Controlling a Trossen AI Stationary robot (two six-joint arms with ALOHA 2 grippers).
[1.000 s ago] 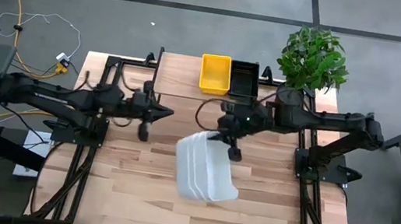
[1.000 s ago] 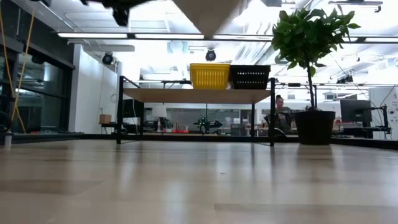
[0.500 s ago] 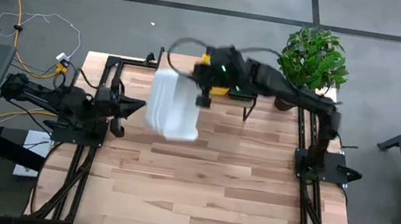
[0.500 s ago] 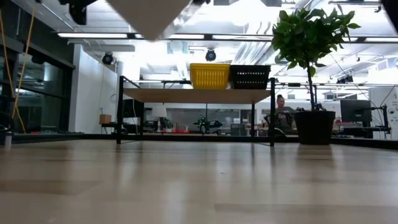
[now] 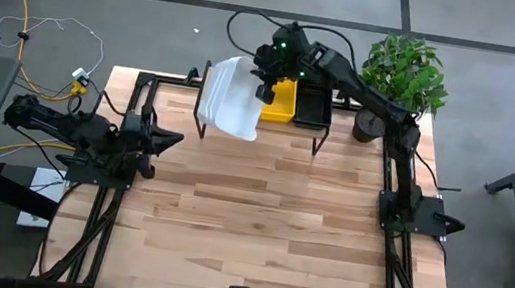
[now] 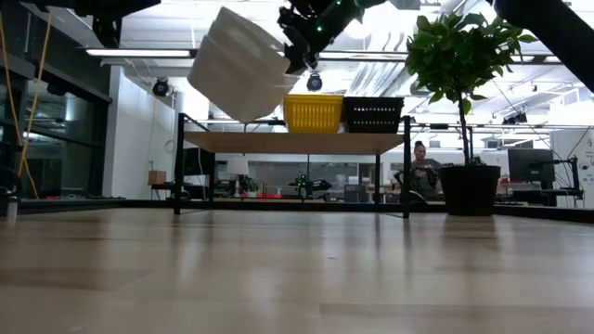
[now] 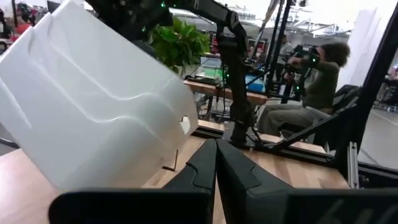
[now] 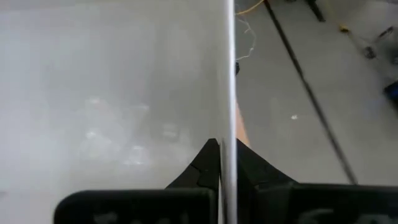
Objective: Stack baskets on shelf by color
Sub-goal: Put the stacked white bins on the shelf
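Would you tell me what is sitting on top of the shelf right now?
On the shelf sit a yellow basket and a black basket, side by side. The white basket hangs tilted above its other end, hiding that part from overhead.

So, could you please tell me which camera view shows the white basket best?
The low view: the whole white basket hangs tilted above the shelf. The high view foreshortens it, the left wrist view crops it, and the right wrist view shows only its wall.
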